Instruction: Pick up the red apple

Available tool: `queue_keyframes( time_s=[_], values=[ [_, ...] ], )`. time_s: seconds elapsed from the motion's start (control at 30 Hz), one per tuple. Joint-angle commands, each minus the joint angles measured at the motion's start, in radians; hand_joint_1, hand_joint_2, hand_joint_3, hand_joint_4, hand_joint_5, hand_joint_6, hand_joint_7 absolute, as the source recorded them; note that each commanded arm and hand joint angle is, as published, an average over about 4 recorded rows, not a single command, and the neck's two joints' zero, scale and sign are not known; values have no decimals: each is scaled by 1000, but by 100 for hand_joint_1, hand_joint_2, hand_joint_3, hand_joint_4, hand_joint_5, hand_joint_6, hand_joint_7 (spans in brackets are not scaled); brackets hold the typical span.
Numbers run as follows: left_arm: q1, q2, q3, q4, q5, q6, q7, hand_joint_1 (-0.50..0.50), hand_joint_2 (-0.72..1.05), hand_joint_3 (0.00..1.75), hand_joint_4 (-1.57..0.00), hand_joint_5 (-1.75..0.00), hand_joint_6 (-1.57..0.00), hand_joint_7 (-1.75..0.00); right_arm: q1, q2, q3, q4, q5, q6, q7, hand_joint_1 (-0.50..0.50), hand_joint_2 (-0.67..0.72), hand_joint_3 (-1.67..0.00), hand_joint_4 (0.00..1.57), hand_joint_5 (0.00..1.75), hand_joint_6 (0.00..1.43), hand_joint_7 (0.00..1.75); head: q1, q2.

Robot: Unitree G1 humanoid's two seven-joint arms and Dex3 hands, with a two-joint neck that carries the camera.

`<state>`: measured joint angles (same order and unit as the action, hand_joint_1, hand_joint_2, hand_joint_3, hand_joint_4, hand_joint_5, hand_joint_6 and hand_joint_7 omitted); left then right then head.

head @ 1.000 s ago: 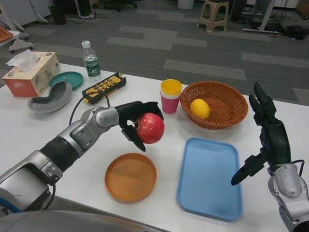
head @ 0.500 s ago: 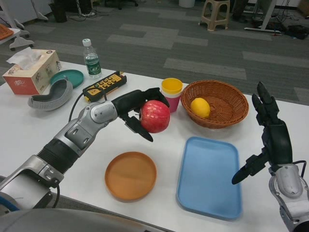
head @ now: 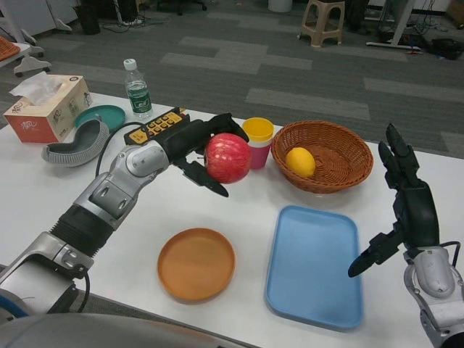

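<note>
The red apple (head: pixel 229 157) hangs in the air above the white table (head: pixel 246 199), in front of the stacked cups. My left hand (head: pixel 194 146) grips it from the left, with fingers wrapped over its top and under its lower side. The silver left forearm runs down to the lower left of the picture. My right hand (head: pixel 407 203) waits at the right edge of the table beside the blue tray, fingers spread and holding nothing.
An orange plate (head: pixel 196 264) and a blue tray (head: pixel 314 265) lie near the front. Behind the apple stand yellow and pink stacked cups (head: pixel 257 138) and a wicker basket (head: pixel 323 156) holding a lemon (head: pixel 299 162). A yellow power strip (head: pixel 151 127), water bottle (head: pixel 136 90), tissue box (head: pixel 47 109) sit far left.
My left hand has carried the apple higher and farther from me, up toward the cups. The right hand has stayed in place.
</note>
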<state>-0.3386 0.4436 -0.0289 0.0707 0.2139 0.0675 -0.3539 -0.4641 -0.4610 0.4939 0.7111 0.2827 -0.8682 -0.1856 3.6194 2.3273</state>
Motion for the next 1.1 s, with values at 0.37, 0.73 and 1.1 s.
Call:
queue_keyframes(
  time_s=[0.37,0.73,1.1],
  values=[
    [30,9,30,-42,-4,6,17,-50,105,17,-97,-144,-107,-126,-12,-8,-6,-10,12,-5,-8,-42,60,0,0,0,0,0,3,8],
    [39,10,29,-48,-4,6,18,-50,105,17,-97,-144,-110,-126,-4,-8,-8,-21,12,-5,-8,-42,60,0,0,0,0,0,3,10],
    [53,9,31,-66,-4,6,22,-50,105,17,-97,-144,-110,-127,2,-9,-9,-31,10,-6,-8,-42,60,0,0,0,0,0,2,14]
  ],
)
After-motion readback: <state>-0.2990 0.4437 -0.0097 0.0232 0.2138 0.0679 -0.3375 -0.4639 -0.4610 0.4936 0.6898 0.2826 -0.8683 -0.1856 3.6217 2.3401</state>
